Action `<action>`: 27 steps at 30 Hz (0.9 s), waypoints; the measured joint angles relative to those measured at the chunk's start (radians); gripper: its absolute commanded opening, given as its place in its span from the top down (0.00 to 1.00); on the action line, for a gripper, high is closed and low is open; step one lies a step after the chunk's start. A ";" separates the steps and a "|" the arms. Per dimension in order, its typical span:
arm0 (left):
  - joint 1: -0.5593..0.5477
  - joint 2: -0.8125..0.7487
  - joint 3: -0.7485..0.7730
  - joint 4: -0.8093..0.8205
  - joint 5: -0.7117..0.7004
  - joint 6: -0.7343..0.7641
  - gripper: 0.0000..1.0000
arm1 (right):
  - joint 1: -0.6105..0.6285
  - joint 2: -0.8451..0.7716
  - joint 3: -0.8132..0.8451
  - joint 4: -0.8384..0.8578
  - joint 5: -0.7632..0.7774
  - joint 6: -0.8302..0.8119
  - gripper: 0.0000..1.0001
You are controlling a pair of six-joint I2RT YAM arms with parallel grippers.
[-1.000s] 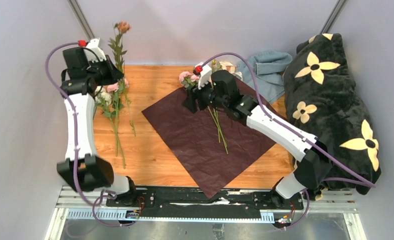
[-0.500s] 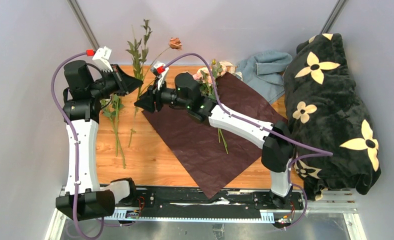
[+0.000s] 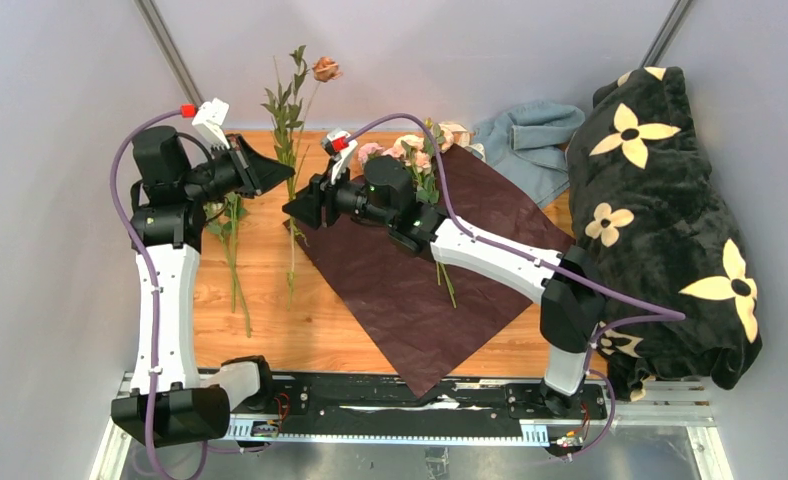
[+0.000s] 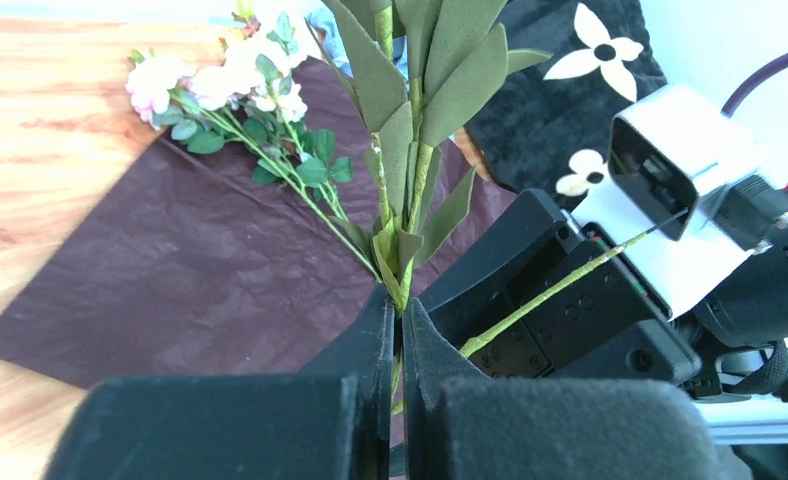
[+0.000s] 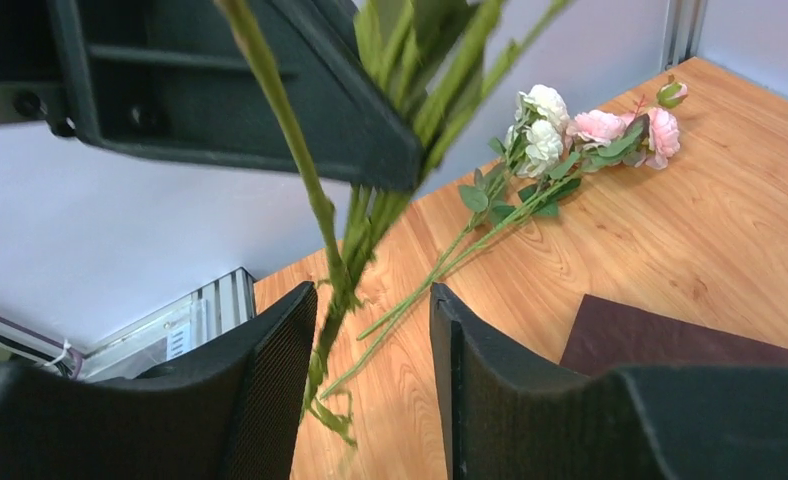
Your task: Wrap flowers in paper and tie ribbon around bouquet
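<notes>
Swung to the paper's (image 3: 400, 290) left corner, the right gripper (image 3: 295, 210) gapes around flowers (image 3: 292, 95) pinched in the left gripper (image 3: 278, 172), above the wooden table (image 3: 270, 320); grey walls (image 3: 420, 50) stand behind.

I work in a robot test cell, a lab rig rather than a home. Plain pale grey panel walls (image 3: 50, 250) close in on the left, right and far sides. Bare metal struts (image 3: 165, 45) rise at the far corners. My arm bases (image 3: 242, 378) are bolted to a black mounting rail (image 3: 400, 395) along the near edge of a wood-grain tabletop (image 3: 270, 320).
</notes>
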 measured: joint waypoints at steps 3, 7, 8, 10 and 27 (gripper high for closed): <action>-0.004 -0.006 -0.047 0.040 0.016 -0.035 1.00 | 0.000 0.018 0.021 0.009 0.003 0.002 0.61; -0.005 -0.008 -0.086 0.056 0.031 -0.064 1.00 | 0.000 0.063 0.049 0.035 0.002 0.016 1.00; -0.005 -0.008 -0.090 0.058 0.033 -0.064 0.97 | -0.002 0.069 0.049 0.040 0.004 0.020 1.00; -0.005 -0.008 -0.097 0.064 0.028 -0.063 0.11 | -0.010 0.073 0.049 0.041 0.009 0.034 1.00; 0.152 0.436 -0.090 -0.213 -0.823 0.563 0.02 | -0.448 0.078 -0.002 -0.673 0.300 -0.122 0.72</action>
